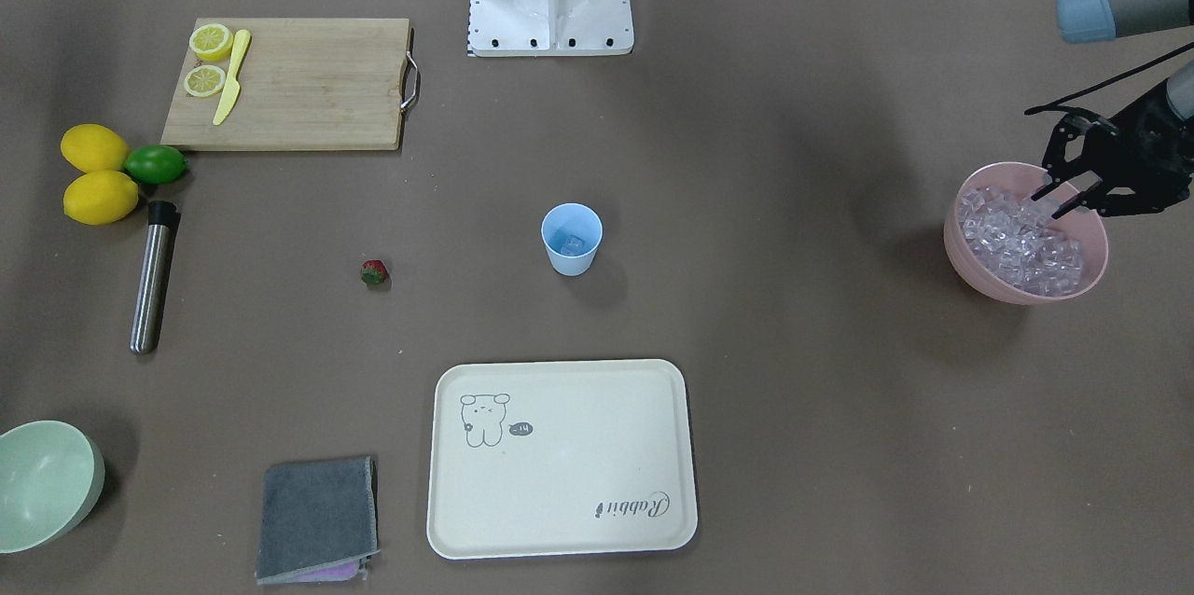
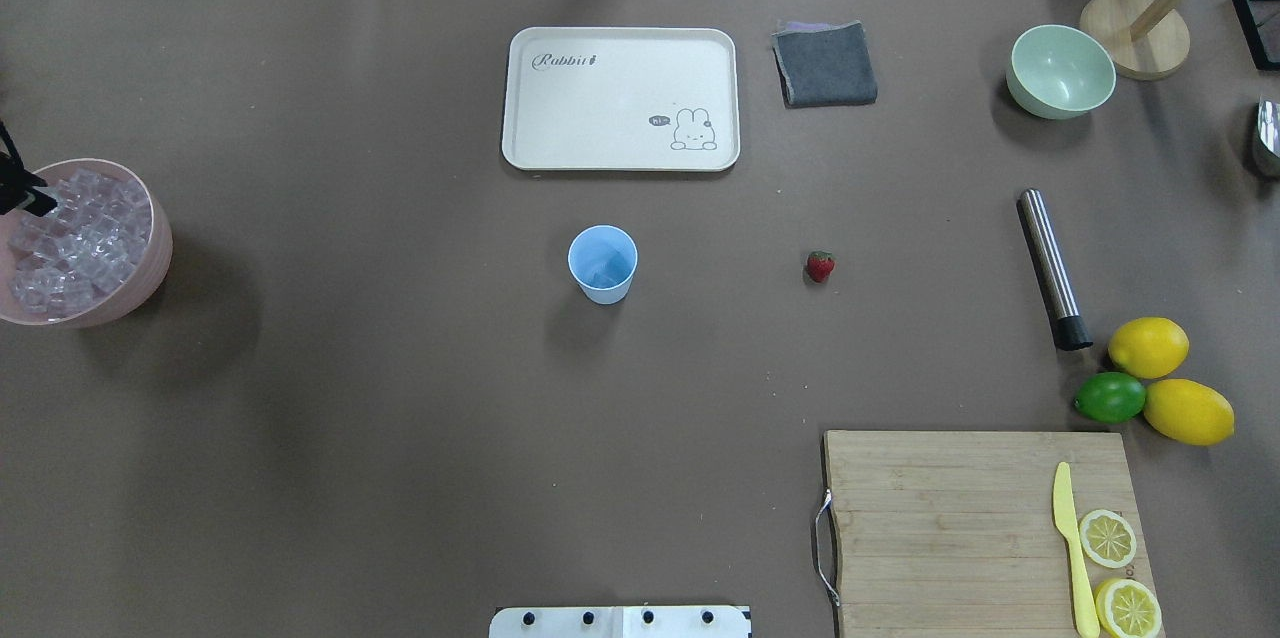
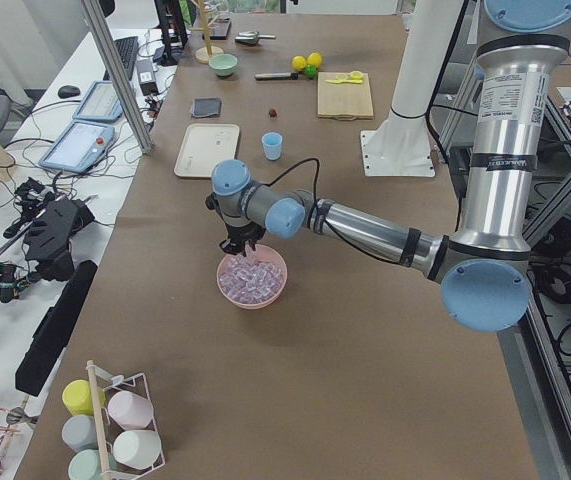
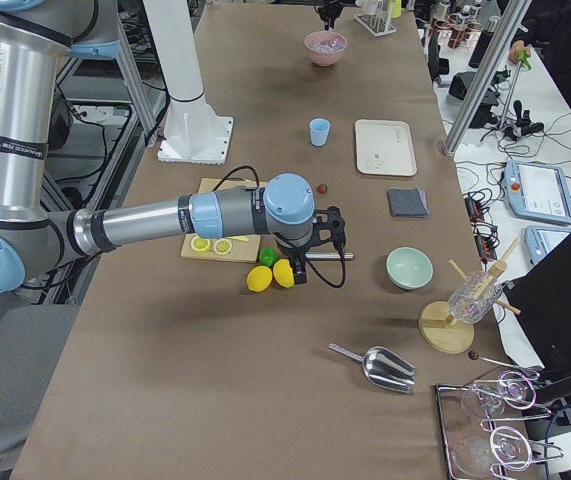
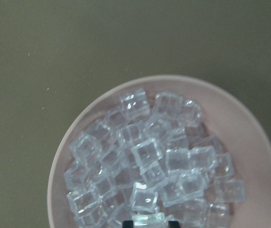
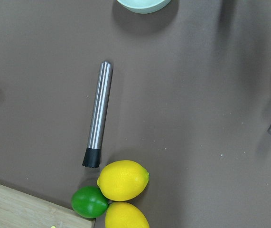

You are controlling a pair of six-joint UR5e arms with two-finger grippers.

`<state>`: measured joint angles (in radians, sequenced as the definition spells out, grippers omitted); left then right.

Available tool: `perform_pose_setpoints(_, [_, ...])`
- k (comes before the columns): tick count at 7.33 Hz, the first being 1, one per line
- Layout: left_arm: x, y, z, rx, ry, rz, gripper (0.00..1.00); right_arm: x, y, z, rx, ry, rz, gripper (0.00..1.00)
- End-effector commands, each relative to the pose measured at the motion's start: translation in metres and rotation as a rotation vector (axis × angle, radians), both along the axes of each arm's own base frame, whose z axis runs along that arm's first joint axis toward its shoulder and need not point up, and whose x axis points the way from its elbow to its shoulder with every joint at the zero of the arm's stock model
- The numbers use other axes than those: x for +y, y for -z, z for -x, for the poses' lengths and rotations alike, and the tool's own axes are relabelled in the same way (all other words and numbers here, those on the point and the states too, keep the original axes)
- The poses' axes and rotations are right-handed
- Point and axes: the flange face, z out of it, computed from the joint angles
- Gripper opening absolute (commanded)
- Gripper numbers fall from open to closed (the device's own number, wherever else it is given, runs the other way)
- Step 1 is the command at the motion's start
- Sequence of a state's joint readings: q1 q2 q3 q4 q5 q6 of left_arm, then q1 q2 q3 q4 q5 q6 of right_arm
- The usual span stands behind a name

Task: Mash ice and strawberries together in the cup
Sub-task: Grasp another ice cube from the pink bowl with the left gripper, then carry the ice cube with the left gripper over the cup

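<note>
My left pincer [image 1: 1045, 207] is above the pink bowl [image 1: 970, 270], tips clear of the ice [image 1: 1021, 248]. The fingers stand apart with one cube between them; whether they press on it I cannot tell. The bowl is heaped with clear cubes and sits on the table's brown, matte cover [image 1: 793, 390].

Well away from this pincer, toward the table's middle, stands the cup [image 1: 571, 239], upright, with a cube showing inside. Past the cup, farther again, the strawberry [image 1: 374, 272] lies alone on the cover.

Beyond that, my right pincer [image 4: 331, 235] hangs over a steel rod [image 6: 98, 111], lemons [image 6: 123, 180] and a lime [image 6: 89, 201]. It shows only from the side, its fingers wide apart. Just beside the fruit is a cutting board [image 1: 308, 82] carrying lemon halves [image 1: 211, 42] and a yellow knife [image 1: 231, 77].

On the side across from my base lie a cream tray [image 1: 578, 427], a grey cloth [image 1: 317, 518] and a pale-green bowl [image 1: 42, 483]. Off the table's edge the room holds a desk with tablets [image 3: 75, 145] and cables, and a rack of cups [image 3: 110, 430].
</note>
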<state>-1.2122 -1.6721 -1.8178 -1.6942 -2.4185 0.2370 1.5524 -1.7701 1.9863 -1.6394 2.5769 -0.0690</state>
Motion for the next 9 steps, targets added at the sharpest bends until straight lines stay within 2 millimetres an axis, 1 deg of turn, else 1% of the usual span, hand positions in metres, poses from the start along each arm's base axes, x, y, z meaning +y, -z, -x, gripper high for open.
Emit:
perform_pose_setpoints(1, [-0.005, 0.086, -0.049, 0.083, 0.080, 0.123, 0.00, -0.001, 0.000, 0.000, 0.000, 0.000, 0.000, 1.00])
perform_pose_setpoints(2, [-0.005, 0.143, -0.095, 0.123, 0.117, 0.198, 0.00, -0.001, 0.000, 0.000, 0.001, 0.001, -0.001, 1.00])
perform_pose_setpoints(3, [0.002, 0.187, -0.143, 0.138, 0.143, 0.249, 0.00, -0.001, 0.000, 0.001, 0.001, 0.002, -0.001, 1.00])
perform_pose_setpoints(4, [0.022, 0.221, -0.202, 0.132, 0.157, 0.278, 0.00, -0.001, -0.001, 0.001, 0.003, 0.002, 0.000, 1.00])
perform_pose_setpoints(5, [0.042, 0.245, -0.253, 0.123, 0.177, 0.301, 0.00, -0.001, -0.003, 0.000, 0.009, 0.000, 0.003, 1.00])
perform_pose_setpoints(6, [0.055, 0.284, -0.301, 0.137, 0.221, 0.351, 0.00, -0.001, -0.004, 0.000, 0.008, 0.000, 0.005, 1.00])
perform_pose_setpoints(7, [0.067, 0.307, -0.336, 0.139, 0.240, 0.362, 0.00, 0.000, -0.005, 0.000, 0.006, 0.000, 0.008, 1.00])
perform_pose_setpoints(8, [0.071, 0.314, -0.361, 0.127, 0.258, 0.365, 0.00, 0.001, -0.006, 0.000, 0.006, 0.002, 0.010, 1.00])
perform_pose_setpoints(9, [0.062, 0.325, -0.382, 0.138, 0.287, 0.360, 0.00, 0.000, -0.007, 0.000, 0.006, 0.002, 0.011, 1.00])
